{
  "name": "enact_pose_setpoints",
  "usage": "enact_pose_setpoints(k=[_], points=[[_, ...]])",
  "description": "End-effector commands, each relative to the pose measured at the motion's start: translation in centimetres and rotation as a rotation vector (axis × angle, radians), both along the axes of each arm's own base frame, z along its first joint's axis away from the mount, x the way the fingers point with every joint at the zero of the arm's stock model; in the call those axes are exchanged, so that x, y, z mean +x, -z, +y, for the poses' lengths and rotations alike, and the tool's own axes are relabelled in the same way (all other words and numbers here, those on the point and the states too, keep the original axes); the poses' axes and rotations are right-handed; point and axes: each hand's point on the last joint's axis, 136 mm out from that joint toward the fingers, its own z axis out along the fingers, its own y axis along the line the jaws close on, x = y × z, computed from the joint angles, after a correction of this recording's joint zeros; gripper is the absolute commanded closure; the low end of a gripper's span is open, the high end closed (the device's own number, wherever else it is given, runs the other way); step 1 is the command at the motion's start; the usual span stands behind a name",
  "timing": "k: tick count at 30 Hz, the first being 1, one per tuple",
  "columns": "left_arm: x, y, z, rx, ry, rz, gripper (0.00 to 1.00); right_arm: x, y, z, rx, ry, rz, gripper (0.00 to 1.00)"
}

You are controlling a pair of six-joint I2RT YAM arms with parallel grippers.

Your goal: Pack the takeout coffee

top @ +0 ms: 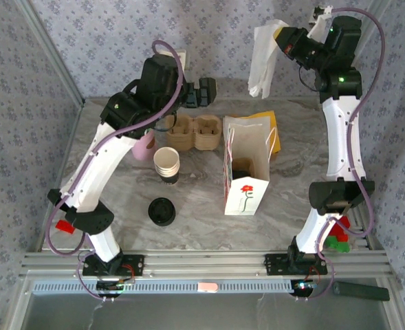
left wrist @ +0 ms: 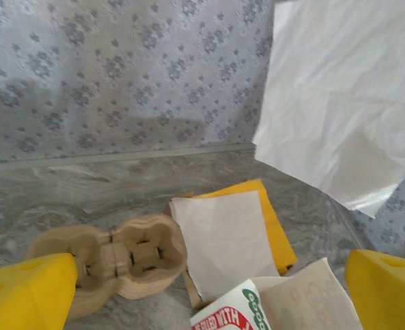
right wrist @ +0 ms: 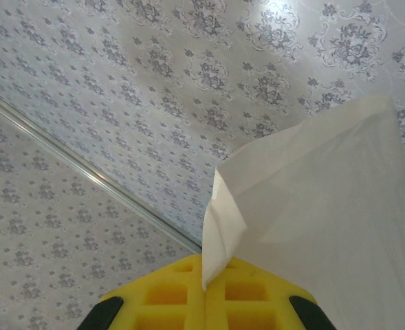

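Inside the white paper bag (top: 247, 196), just right of the table's centre, the takeout coffee (top: 242, 168) stands upright, a black disc from above. At the bag's 9 o'clock is a stack of paper cups (top: 166, 163), at 8 o'clock a loose black lid (top: 162, 211), and at 11 o'clock a cardboard cup carrier (top: 192, 130). At the carrier's 12 o'clock the left gripper (top: 205, 93) hangs with fingers spread wide and empty. At the bag's 1 o'clock the raised right gripper (top: 282, 42) pinches a white paper sheet (top: 264, 62).

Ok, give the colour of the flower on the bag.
Red flower, white bag; top camera shows it best.
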Motion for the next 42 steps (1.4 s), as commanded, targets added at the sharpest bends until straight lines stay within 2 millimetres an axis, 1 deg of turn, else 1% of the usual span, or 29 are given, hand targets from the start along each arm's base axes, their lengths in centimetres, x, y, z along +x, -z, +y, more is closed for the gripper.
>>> enact_pose_setpoints(k=[1,3,7,11,16,18,19,20,22,24,27,29,33,36,39,42], points=[[-0.2,0.5,-1.7,-0.058,0.055,0.034,0.00,-1.8,-3.0,0.9,0.035,-0.037,-0.072,1.00],[-0.4,0.5,-1.8,-0.055,0.063,0.028,0.00,-1.7,-2.8,1.3,0.038,-0.046,-0.067,1.00],[-0.5,-0.1,-1.7,-0.015,0.075,-0.024,0.00,-1.8,-2.8,2.2,0.042,-0.087,-0.064,1.00],[-0.1,-0.6,-0.9,-0.011,0.052,-0.062,0.00,-3.0,-3.1,3.9,0.032,-0.195,-0.084,1.00],[0.8,-1.0,-0.1,-0.107,0.054,-0.052,0.00,-6.3,-3.9,5.8,-0.007,-0.346,-0.134,1.00],[1.4,-0.8,0.5,-0.135,0.059,-0.047,0.00,-7.9,-4.4,6.7,-0.019,-0.415,-0.160,1.00],[1.6,-0.3,0.9,-0.139,0.057,-0.031,0.00,-8.5,-4.5,7.1,-0.018,-0.444,-0.167,1.00],[1.9,-0.7,1.1,-0.170,0.065,-0.050,0.00,-9.2,-4.8,7.4,-0.017,-0.475,-0.174,1.00],[2.2,-0.8,1.7,-0.219,0.096,-0.065,0.00,-10.5,-5.0,8.1,-0.012,-0.529,-0.179,1.00],[2.1,-0.4,2.0,-0.254,0.143,-0.082,0.00,-11.8,-5.5,8.5,-0.006,-0.567,-0.197,1.00],[1.2,-0.3,2.5,-0.280,0.222,-0.133,0.00,-13.5,-6.1,9.2,0.010,-0.625,-0.221,1.00],[0.4,0.0,2.7,-0.284,0.273,-0.160,0.00,-14.6,-6.4,9.8,0.011,-0.662,-0.231,1.00],[-2.6,0.1,2.2,-0.277,0.433,-0.233,0.00,-16.8,-6.6,11.0,0.003,-0.742,-0.252,1.00],[-4.8,0.0,2.3,-0.239,0.514,-0.303,0.00,-18.6,-6.7,12.0,-0.007,-0.812,-0.267,1.00],[-6.7,-0.2,2.6,-0.198,0.580,-0.369,0.00,-20.1,-6.4,12.7,-0.023,-0.869,-0.275,1.00],[-8.0,-0.7,2.9,-0.187,0.647,-0.397,0.00,-21.3,-5.9,13.4,-0.037,-0.931,-0.275,1.00]])
